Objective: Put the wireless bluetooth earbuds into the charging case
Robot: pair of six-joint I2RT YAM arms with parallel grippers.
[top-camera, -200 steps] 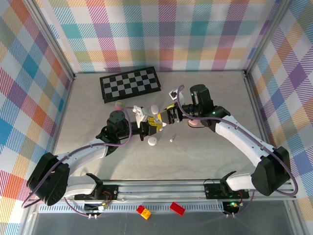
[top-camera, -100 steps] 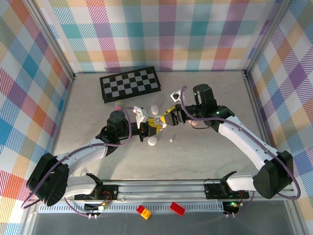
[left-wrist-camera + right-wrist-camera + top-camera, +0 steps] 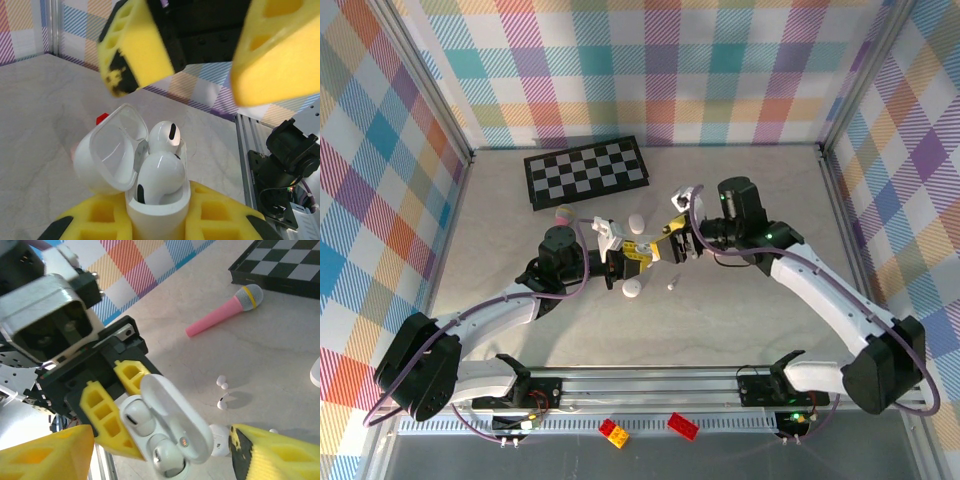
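Note:
My left gripper point(image 3: 159, 227) is shut on a white charging case point(image 3: 156, 214), held upright with its lid point(image 3: 106, 150) swung open. Two white earbuds point(image 3: 161, 175) point(image 3: 165, 136) sit in its wells. The right gripper point(image 3: 162, 455) is open, its yellow fingers point(image 3: 135, 45) spread on either side above the case, with nothing between them. In the top view both grippers meet mid-table, left point(image 3: 632, 255) and right point(image 3: 672, 240). In the right wrist view the case point(image 3: 172, 432) shows both earbuds point(image 3: 140, 422) under the lid. A loose earbud point(image 3: 223, 401) lies on the table.
A second white case point(image 3: 633, 290) and a small earbud point(image 3: 672, 286) lie just in front of the grippers. Another white piece point(image 3: 637, 221) sits behind them. A pink toy microphone point(image 3: 225, 310) and a chessboard point(image 3: 585, 171) lie at the back left. Metal rails edge the table.
The right gripper's jaws narrowed and then spread wider, and its arm has drawn slightly to the right. The left gripper has kept still with the case.

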